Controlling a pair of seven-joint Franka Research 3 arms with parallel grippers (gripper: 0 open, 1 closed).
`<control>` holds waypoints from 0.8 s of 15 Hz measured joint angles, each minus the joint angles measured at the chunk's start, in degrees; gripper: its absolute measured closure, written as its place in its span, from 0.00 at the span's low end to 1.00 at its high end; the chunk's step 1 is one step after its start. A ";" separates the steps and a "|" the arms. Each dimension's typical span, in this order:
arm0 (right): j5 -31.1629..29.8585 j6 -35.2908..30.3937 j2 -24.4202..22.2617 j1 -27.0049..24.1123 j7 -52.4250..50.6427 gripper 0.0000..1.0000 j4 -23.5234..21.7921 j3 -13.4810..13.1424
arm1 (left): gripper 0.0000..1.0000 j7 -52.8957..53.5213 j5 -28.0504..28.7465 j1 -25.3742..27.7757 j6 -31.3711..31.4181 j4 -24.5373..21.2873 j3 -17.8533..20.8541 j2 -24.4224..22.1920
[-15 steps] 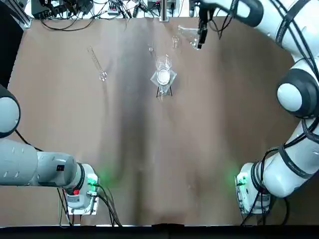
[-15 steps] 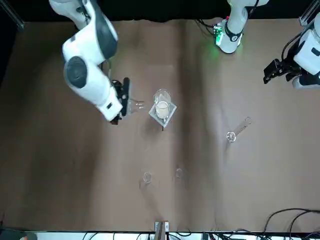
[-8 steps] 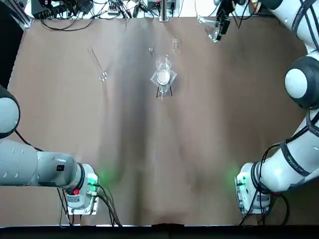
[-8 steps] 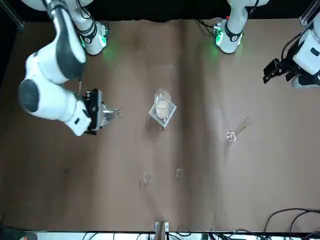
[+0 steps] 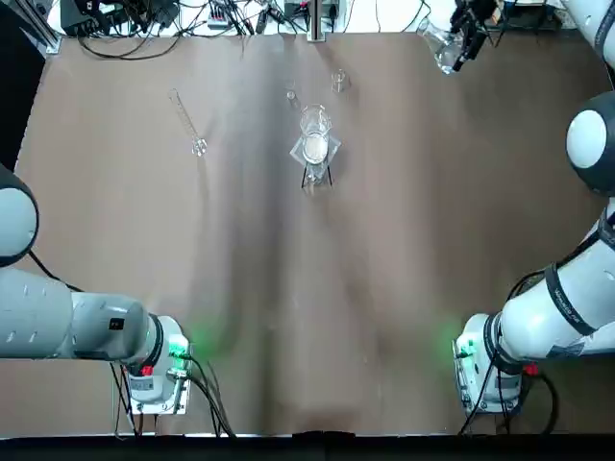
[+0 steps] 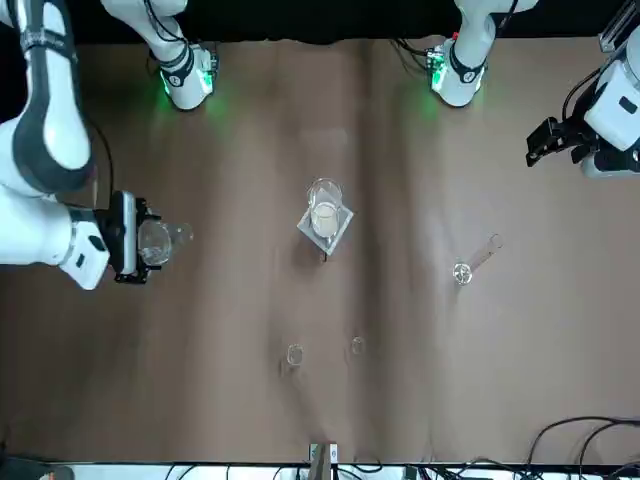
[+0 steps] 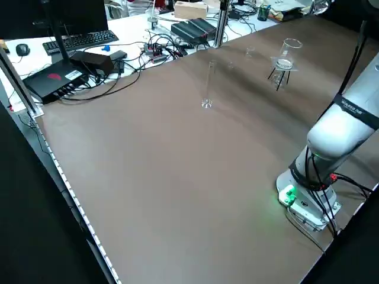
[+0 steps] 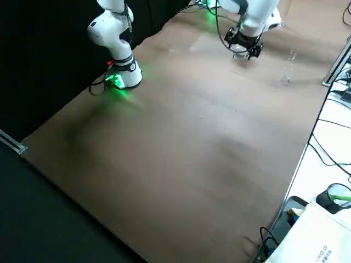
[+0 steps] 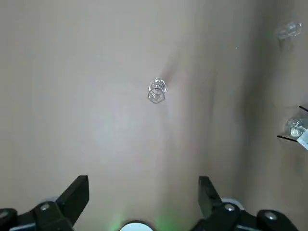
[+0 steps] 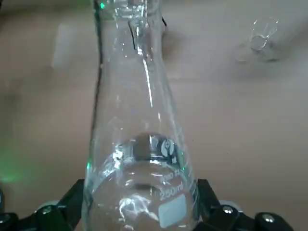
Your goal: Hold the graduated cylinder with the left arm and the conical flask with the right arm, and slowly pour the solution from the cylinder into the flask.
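Right black gripper [image 6: 128,240] carries the clear cone-shaped glass conical flask [image 10: 139,159], fingers clenched on its body.
Left black gripper [image 9: 139,202] hangs spread above the thin clear glass graduated cylinder [image 5: 186,121].

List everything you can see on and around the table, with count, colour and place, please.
table: one, brown, under everything.
graduated cylinder: one, clear, standing upright on the robot's far left part of the table.
beaker: one, clear with a white disc, on a small stand at the far centre.
vials: two, clear, beyond the beaker near the far edge.
conical flask: one, clear, held tilted at the far right.
cables: many, black, past the far edge.
left gripper: one, black, open, parked at the left side.
right gripper: one, black, shut on the conical flask.
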 joint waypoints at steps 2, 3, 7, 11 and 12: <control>1.21 0.03 0.65 -2.52 -3.80 0.04 -0.98 -0.01 | 0.00 0.13 0.29 -0.10 0.00 0.00 -0.05 0.00; 1.80 0.05 1.26 -3.80 -5.27 0.04 -1.29 -0.02 | 0.00 0.20 0.75 -0.17 0.00 0.00 -0.15 0.00; 5.03 0.20 5.20 -8.80 -11.47 0.04 -1.75 -0.03 | 0.00 0.30 1.07 -0.26 0.00 -0.01 -0.35 0.00; 9.17 0.72 10.20 -12.86 -17.31 0.04 -1.81 -0.03 | 0.00 0.45 1.11 -0.32 0.00 0.00 -0.45 0.00; 9.89 0.85 11.26 -13.68 -18.61 0.04 -1.83 -0.03 | 0.00 0.45 1.11 -0.32 0.00 0.00 -0.48 0.00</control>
